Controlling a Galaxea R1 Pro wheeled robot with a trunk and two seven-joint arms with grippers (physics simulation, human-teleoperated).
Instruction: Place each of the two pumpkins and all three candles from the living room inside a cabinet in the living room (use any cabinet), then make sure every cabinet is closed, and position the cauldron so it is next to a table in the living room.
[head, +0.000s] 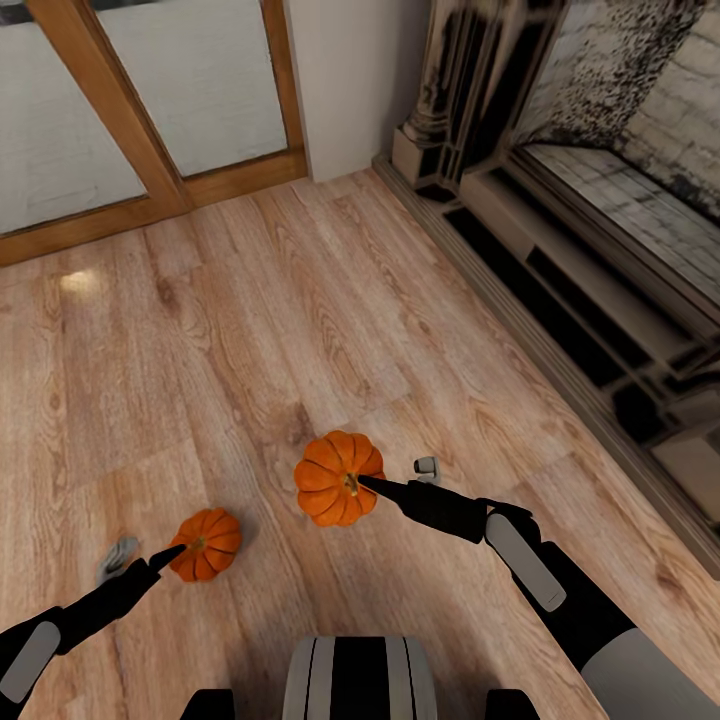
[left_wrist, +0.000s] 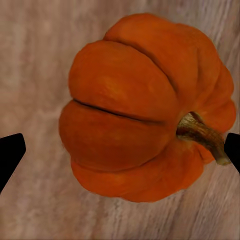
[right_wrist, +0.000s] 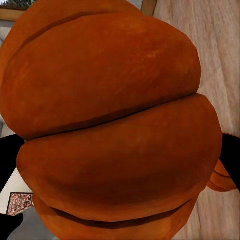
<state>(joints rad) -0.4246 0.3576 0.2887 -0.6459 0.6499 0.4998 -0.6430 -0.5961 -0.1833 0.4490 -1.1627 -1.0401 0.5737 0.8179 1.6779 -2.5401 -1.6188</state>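
Observation:
Two orange ribbed pumpkins are in view over the wood floor. The larger-looking pumpkin (head: 335, 478) is up off the floor, and my right gripper (head: 366, 485) is shut on it. In the right wrist view this pumpkin (right_wrist: 115, 125) bulges between both black fingertips (right_wrist: 10, 162). The smaller-looking pumpkin (head: 207, 543) lies lower at the left. My left gripper (head: 178, 552) reaches its near side and stands open. In the left wrist view that pumpkin (left_wrist: 140, 110) sits just past the fingertips (left_wrist: 10, 155), one of them apart from it, the other by the stem. Cabinet, candles and cauldron are out of view.
A stone fireplace (head: 600, 200) with a dark raised hearth edge (head: 560, 360) runs along the right. Wood-framed glass doors (head: 150, 150) and a white wall corner (head: 350, 80) close the back. A small grey object (head: 427, 467) and another (head: 117, 558) lie beside each arm. My base (head: 358, 680) shows below.

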